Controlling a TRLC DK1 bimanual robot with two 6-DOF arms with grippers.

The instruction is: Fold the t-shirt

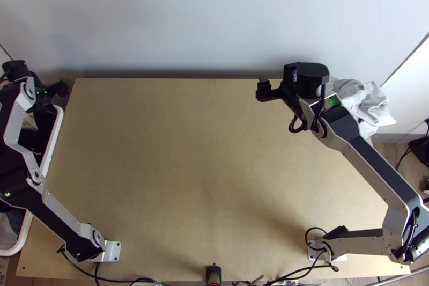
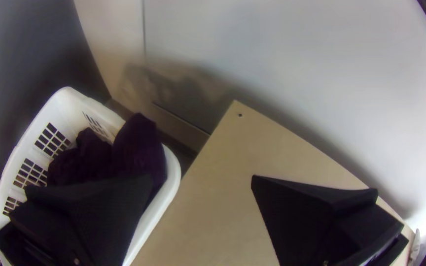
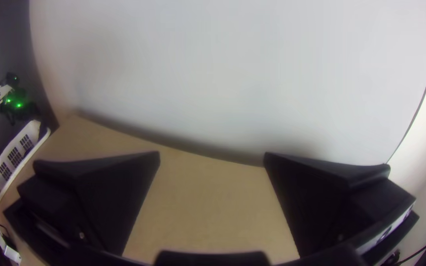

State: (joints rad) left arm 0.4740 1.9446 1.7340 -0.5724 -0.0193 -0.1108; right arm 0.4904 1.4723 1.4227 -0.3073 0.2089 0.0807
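Half hidden behind the silver-and-black right arm (image 1: 370, 160) at upper right, bunched pale-grey cloth (image 1: 370, 101) is lying; crumpled dark-purple cloth (image 2: 139, 143) is sitting in a white plastic basket (image 1: 52, 142), cut off at left. Which is the t-shirt is staying unclear. Left gripper (image 1: 60, 89) and forward-pointing right gripper (image 1: 264, 88) are holding their fingers spread.

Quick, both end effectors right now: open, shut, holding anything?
Left black end effector: open, holding nothing, near the white plastic basket.
Right black end effector: open, holding nothing, toward the light wooden table's far edge.
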